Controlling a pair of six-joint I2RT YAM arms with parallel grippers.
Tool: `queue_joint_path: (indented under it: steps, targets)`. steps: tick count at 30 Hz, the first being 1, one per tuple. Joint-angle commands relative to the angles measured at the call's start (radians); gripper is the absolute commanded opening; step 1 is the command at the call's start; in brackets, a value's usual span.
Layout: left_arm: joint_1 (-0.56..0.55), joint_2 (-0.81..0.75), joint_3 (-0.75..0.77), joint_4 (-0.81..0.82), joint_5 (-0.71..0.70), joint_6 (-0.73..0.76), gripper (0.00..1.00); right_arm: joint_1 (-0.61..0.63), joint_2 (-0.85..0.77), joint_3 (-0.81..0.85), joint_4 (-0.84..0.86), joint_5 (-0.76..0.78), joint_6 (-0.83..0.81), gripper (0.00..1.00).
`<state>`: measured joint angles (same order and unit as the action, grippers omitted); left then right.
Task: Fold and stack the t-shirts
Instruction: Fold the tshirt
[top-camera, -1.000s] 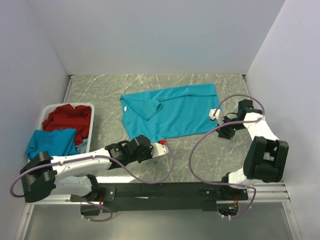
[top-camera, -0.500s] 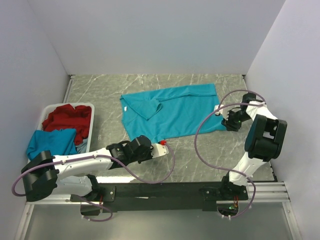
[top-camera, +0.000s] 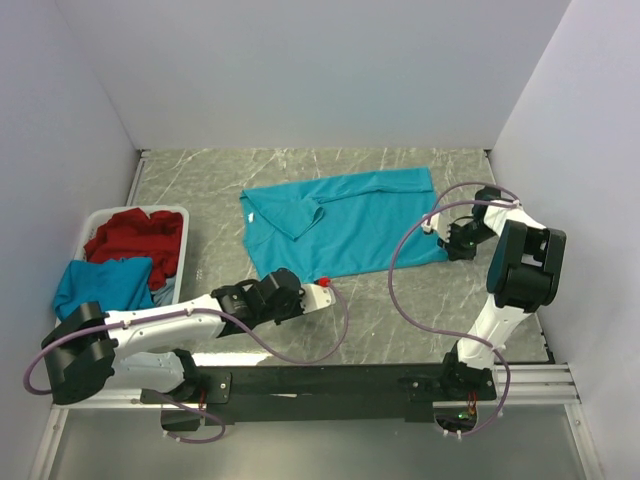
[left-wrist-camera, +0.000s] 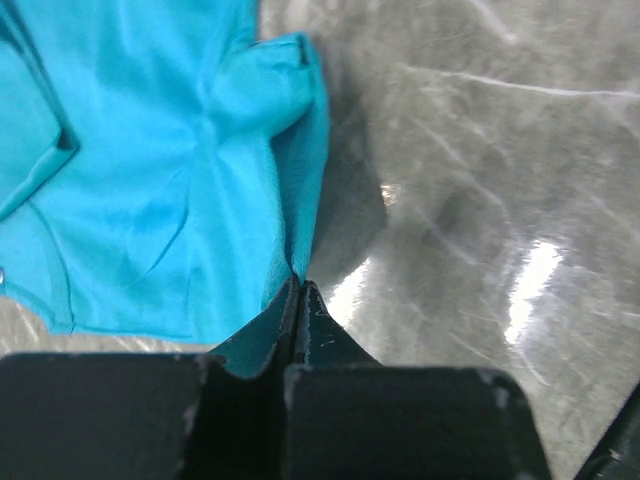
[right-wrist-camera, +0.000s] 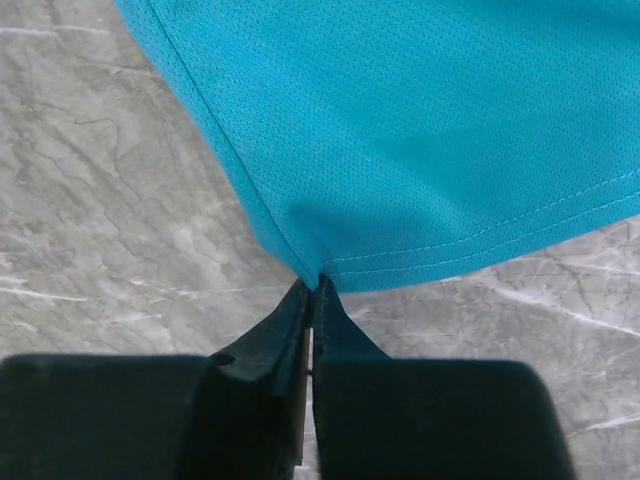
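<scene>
Surface: grey marbled slab filling most of the top view, w/ pale walls on three sides. Teal t-shirt lies spread flat on it, approx centre and a bit to the right. Its neck end is to the left, one sleeve is folded over onto the chest, and the hem end is to the right.

White basket sits at the left edge of the surface, well apart from the spread shirt. Inside it a red t-shirt is bunched at the far end and a second teal t-shirt is crumpled at the near end. A scrap of paler blue cloth shows beside that one, too small to tell more.

Left arm reaches low along the near side, w/ the left fingers at the spread shirt's near edge. In the left wrist view these fingers are together, clamped on a fold of the teal cloth, which tents up from the surface to the tips.

Right arm is bent over at the right side, w/ the right fingers at the shirt's right edge. In the right wrist view they are closed tight, pinching a corner of the stitched hem. The rest of the cloth in that view lies flat on the surface.
</scene>
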<state>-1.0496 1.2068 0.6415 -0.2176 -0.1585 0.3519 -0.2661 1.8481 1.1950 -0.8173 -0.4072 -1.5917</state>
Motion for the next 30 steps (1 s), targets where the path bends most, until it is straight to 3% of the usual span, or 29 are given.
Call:
queue_joint_path:
  steps: [1,11,30]
  targets:
    - [0.033,-0.041,0.032,0.021,-0.029,-0.007,0.00,0.005,-0.015,0.044,-0.013,-0.005,0.013,0.01]
    - [0.213,-0.033,0.170,0.034,-0.001,0.035,0.00,0.014,0.002,0.208,-0.037,-0.067,0.162,0.00]
    - [0.462,0.405,0.578,0.121,-0.024,0.163,0.00,0.105,0.249,0.531,0.086,0.074,0.528,0.00]
